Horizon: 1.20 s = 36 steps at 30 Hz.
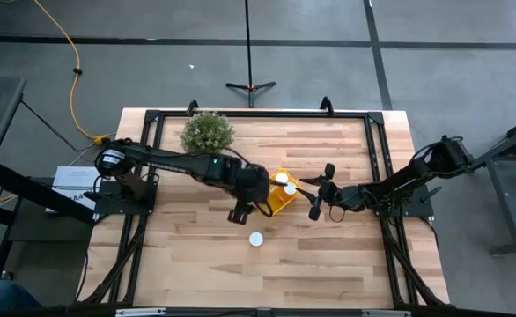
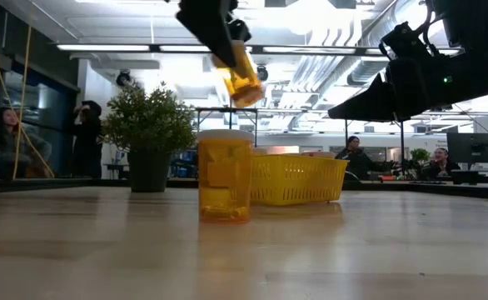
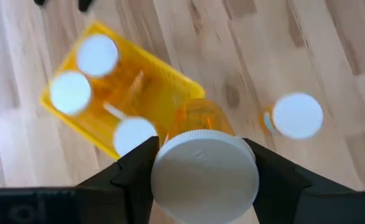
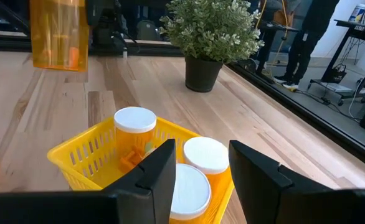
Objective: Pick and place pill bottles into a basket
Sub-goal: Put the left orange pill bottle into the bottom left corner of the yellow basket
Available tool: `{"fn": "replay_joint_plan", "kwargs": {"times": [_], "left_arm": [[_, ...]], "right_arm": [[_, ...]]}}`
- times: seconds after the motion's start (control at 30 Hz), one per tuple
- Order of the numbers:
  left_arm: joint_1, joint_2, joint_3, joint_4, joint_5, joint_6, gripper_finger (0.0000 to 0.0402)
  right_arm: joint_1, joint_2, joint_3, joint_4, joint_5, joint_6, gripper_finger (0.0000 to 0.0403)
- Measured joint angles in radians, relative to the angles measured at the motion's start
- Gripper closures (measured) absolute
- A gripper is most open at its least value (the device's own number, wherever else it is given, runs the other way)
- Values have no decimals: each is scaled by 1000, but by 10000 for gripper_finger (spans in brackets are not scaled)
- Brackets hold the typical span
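The wooden counter (image 1: 328, 264) carries one yellow basket (image 1: 282, 202) near its middle, one potted plant (image 1: 207, 133) toward the back, and both arms reaching in from the sides.

The basket holds three pill bottles standing upright, their white caps showing: in the right wrist view one (image 4: 134, 127) stands at the far side and two (image 4: 205, 160) (image 4: 187, 190) stand nearer the camera, close together.

A fourth pill bottle (image 1: 256, 239) stands alone on the counter, in front of the basket and apart from it; in the low view it is the large orange cylinder in the foreground.

A fifth pill bottle (image 3: 202, 165) is up in the air, held by the left gripper (image 3: 202, 171), whose fingers (image 3: 136, 163) press on either side of the white cap. In the low view this bottle hangs tilted above the counter, above and beside the basket's left end. In the high view the left gripper sits just beside the basket's edge.

That makes five bottles in sight.

The right gripper (image 4: 200, 163) hovers at the basket's other side, its fingers (image 4: 161, 168) parted and holding nothing.
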<state>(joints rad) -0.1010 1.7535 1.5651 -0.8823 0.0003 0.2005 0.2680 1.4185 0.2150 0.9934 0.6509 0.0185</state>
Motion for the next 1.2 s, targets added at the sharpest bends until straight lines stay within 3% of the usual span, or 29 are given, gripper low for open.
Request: {"fn": "replay_joint_plan", "kwargs": {"times": [0.3, 0.6, 0.8, 1.07, 1.2], "left_arm": [[29, 52, -9, 149, 70, 96, 154], [30, 121, -6, 148, 41, 143, 164], [30, 145, -6, 166, 24, 154, 148], [49, 150, -6, 181, 16, 171, 164], [66, 156, -6, 181, 15, 169, 148]], "right_arm": [[0, 0, 0, -7, 2, 0, 263], [-2, 0, 0, -27, 1, 2, 263], [-6, 0, 0, -28, -6, 3, 263], [-6, 0, 0, -31, -11, 2, 263], [-6, 0, 0, -32, -12, 1, 263]]}}
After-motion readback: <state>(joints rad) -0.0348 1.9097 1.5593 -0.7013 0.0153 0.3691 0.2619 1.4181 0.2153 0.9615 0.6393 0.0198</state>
